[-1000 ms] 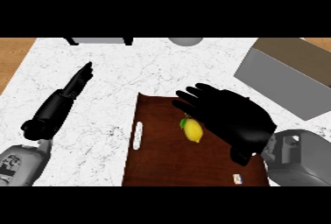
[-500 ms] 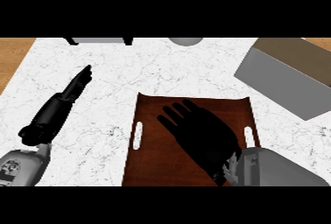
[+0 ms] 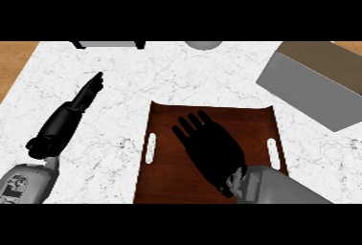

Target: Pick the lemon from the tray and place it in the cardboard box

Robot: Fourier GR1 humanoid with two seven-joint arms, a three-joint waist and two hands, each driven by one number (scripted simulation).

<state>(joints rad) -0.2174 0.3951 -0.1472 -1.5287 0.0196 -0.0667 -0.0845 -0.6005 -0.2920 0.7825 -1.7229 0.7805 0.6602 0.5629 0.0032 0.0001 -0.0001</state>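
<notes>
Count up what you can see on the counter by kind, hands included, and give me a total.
Tray: 1
Box: 1
Hands: 2, left hand and right hand
Grey things at the far edge: 2, a flat one and a round one
Lemon: 0 showing; the right hand covers the tray's middle
Total: 6

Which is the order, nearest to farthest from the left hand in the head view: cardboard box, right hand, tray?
From the left hand:
1. tray, just to its right.
2. right hand, over the tray's middle.
3. cardboard box, far upper right.
</notes>
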